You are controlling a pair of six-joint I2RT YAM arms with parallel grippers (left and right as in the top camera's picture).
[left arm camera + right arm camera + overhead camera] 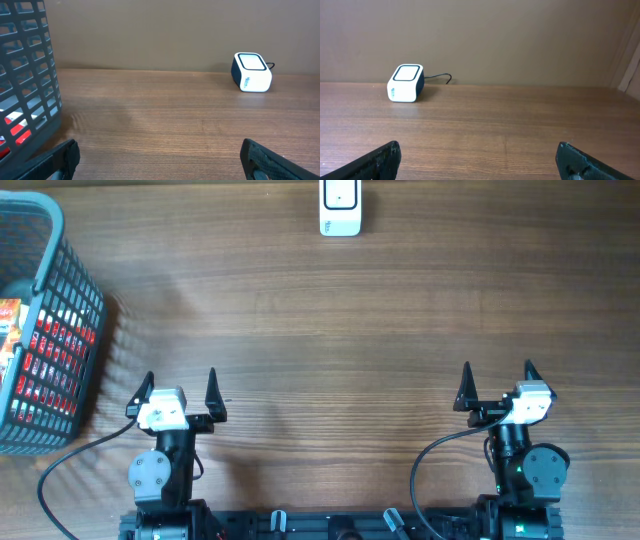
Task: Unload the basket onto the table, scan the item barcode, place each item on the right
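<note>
Left gripper (181,380) and right gripper (498,375), jaws spread wide, face the scanner (340,208).

Even soft light, sharp, faint shadows

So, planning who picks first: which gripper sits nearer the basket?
The left gripper: the grey basket stands close on its outer side, while the right gripper sits far off at the other end.

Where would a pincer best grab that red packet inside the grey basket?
Probably from straight above, through the open top of the basket, since its mesh walls block the sides. The red packet is mostly hidden, so pinch across whichever edge stands free. The left pincer, open, sits nearest.
</note>
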